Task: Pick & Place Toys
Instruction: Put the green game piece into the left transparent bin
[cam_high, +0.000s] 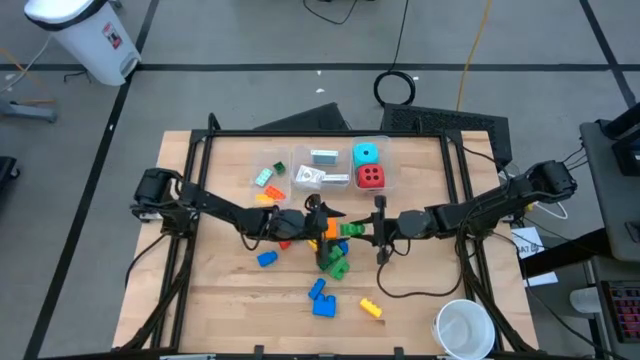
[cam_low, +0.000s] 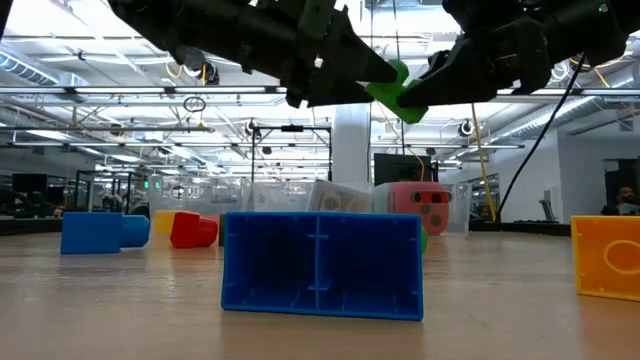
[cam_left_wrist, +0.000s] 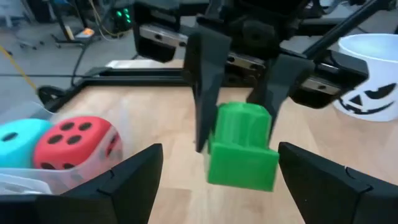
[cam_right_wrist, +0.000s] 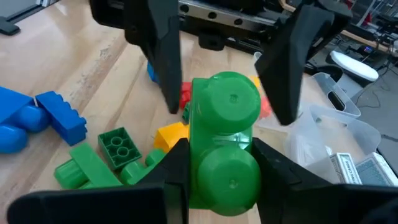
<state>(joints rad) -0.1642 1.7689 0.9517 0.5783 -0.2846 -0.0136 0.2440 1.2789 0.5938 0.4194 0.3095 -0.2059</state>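
A green brick (cam_high: 352, 229) is held in the air over the table's middle; it also shows in the low view (cam_low: 395, 90). My right gripper (cam_right_wrist: 217, 180) is shut on it. My left gripper (cam_left_wrist: 217, 180) is open. Its two fingers (cam_right_wrist: 155, 56) stand on either side of the brick without touching it. Loose blue (cam_high: 321, 299), yellow (cam_high: 371, 308), green (cam_high: 336, 263) and orange (cam_high: 325, 236) bricks lie on the table. A cyan die (cam_high: 366, 154), a red die (cam_high: 370, 177) and cards (cam_high: 323, 157) lie in clear bins. My right gripper pinches the green brick's two opposite sides (cam_right_wrist: 196, 155) between its two fingers (cam_left_wrist: 208, 93). The fingers come level from the table's right side. The brick's round studs (cam_right_wrist: 230, 99) face my right wrist camera. The brick is lifted clear of the table.
A white cup (cam_high: 464, 328) stands at the near right corner. The clear bins (cam_high: 392, 170) stand at the far middle, one holding a green brick (cam_high: 265, 177). A blue brick (cam_high: 267, 259) lies near left of the grippers. A dark frame (cam_high: 300, 133) edges the table.
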